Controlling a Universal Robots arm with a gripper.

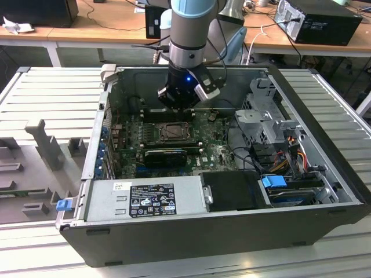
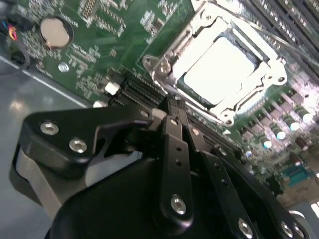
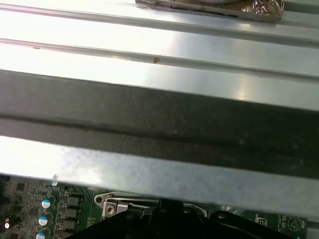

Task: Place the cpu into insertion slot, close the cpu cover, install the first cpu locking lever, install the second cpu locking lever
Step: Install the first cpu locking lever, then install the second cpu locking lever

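The cpu shows its pale face through the window of the silver cpu cover, which lies flat over the insertion slot on the green board. A thin wire lever runs along one side of the cover. My gripper hovers just beside the socket's edge, its black fingers drawn together with nothing visible between them. In the exterior view the gripper hangs low over the board, just behind the socket. A corner of the cover peeks out in the first wrist view.
The board sits deep inside an open computer case. A long black card lies in front of the socket, the power supply nearer still, and a drive cage with cables at the exterior view's right. A coin battery sits on the board.
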